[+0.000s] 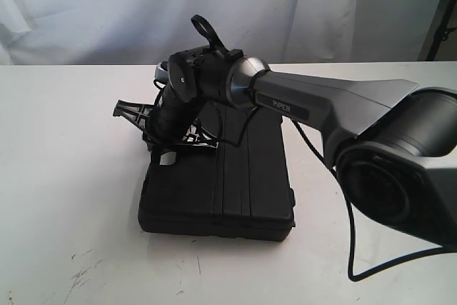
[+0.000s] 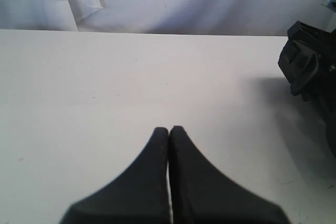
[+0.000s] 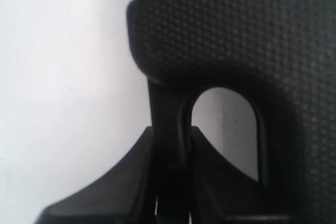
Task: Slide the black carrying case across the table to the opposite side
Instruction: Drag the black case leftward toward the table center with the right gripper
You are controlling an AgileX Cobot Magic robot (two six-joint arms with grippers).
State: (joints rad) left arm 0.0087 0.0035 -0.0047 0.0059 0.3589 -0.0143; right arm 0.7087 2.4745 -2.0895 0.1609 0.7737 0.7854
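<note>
The case (image 1: pixel 228 191) lay flat on the desk (image 1: pixel 64 176). The right fingers (image 3: pixel 131 182) were clamped on its handle bar (image 3: pixel 167 103); the left fingers (image 2: pixel 152 171) were pressed together (idle, over bare desk). Recommended: drag level and steady, without lifting or twisting.

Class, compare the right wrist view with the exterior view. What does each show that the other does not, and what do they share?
Only the right wrist view shows the grip close up: the right hand is shut on the bar beside the handle slot of the case, whose dotted surface texture is visible. Only the exterior view shows the whole case with its raised ribs, the right arm, a cable, the curtain and scuff marks. Both show the case, the hand at its handle end, and the white table.
</note>
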